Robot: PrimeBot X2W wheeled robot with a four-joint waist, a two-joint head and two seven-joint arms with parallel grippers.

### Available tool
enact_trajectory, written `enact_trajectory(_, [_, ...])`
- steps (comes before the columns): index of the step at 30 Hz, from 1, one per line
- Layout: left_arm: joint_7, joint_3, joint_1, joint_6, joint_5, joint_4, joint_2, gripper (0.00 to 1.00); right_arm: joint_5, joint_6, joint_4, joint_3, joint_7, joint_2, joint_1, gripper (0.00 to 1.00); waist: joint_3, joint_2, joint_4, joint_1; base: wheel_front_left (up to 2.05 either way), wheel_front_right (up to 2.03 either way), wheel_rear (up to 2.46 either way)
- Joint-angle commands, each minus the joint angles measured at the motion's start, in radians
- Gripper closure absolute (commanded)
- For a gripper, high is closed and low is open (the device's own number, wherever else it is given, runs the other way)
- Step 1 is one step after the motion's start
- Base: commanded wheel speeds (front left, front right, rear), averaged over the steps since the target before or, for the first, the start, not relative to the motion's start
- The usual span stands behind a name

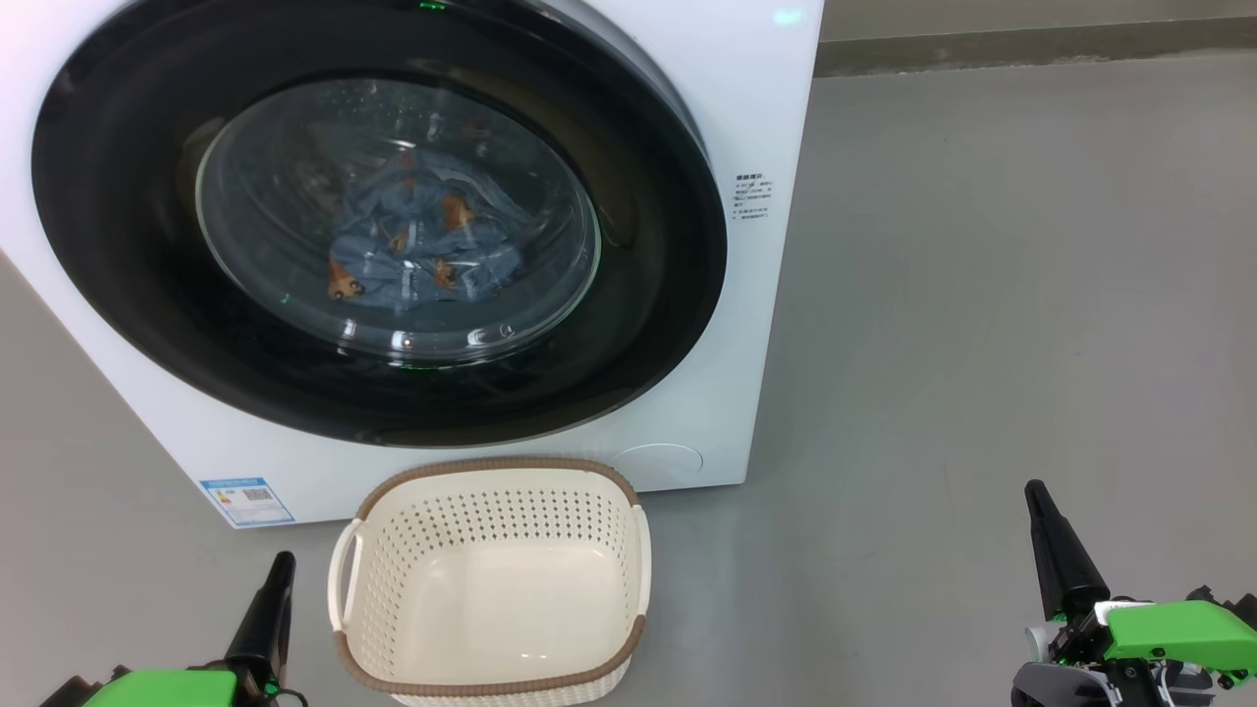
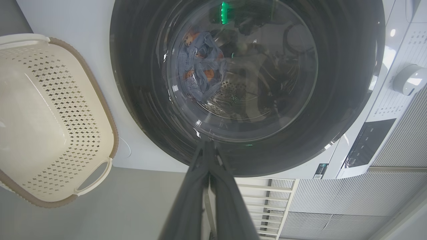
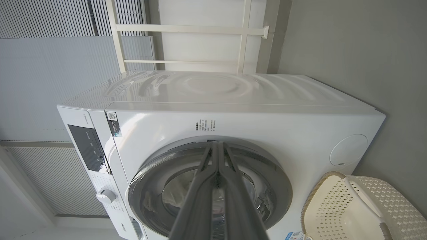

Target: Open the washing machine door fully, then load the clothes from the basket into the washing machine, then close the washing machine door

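**Fig. Both grippers idle before a closed, loaded washer; task apparently at its end.**

The left gripper and right gripper sit low at either side of the head view, each with its two dark fingers pressed together and nothing between them. Between them, on the grey floor, stands the basket, empty and just in front of the washing machine. The washing machine door lies flush against the white front. The clothes, blue fabric with orange-brown figures, show behind its glass. Judged from this, opening, loading and closing are all done, and nothing appears left.
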Motion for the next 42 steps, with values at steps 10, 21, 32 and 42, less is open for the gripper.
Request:
enact_trajectory(10, [0.007, 0.035, -0.042, -0.003, -0.006, -0.019, 0.013, 1.0, 0.004, 0.002, -0.03, 0.023, 0.008, -0.003, -0.006, 1.0, 0.0, 0.0, 0.0, 0.0, 0.0, 0.0, 0.0])
enact_trajectory(21, [0.007, 0.035, -0.042, -0.003, -0.006, -0.019, 0.013, 1.0, 0.004, 0.002, -0.03, 0.023, 0.008, -0.003, -0.006, 1.0, 0.0, 0.0, 0.0, 0.0, 0.0, 0.0, 0.0])
enact_trajectory(32, [0.007, 0.036, -0.042, -0.003, -0.006, -0.019, 0.013, 1.0, 0.004, 0.002, -0.03, 0.023, 0.008, -0.003, -0.006, 1.0, 0.0, 0.0, 0.0, 0.0, 0.0, 0.0, 0.0])
enact_trajectory(42, [0.007, 0.036, -0.042, -0.003, -0.006, -0.019, 0.013, 1.0, 0.004, 0.002, -0.03, 0.023, 0.008, -0.003, -0.006, 1.0, 0.0, 0.0, 0.0, 0.0, 0.0, 0.0, 0.0])
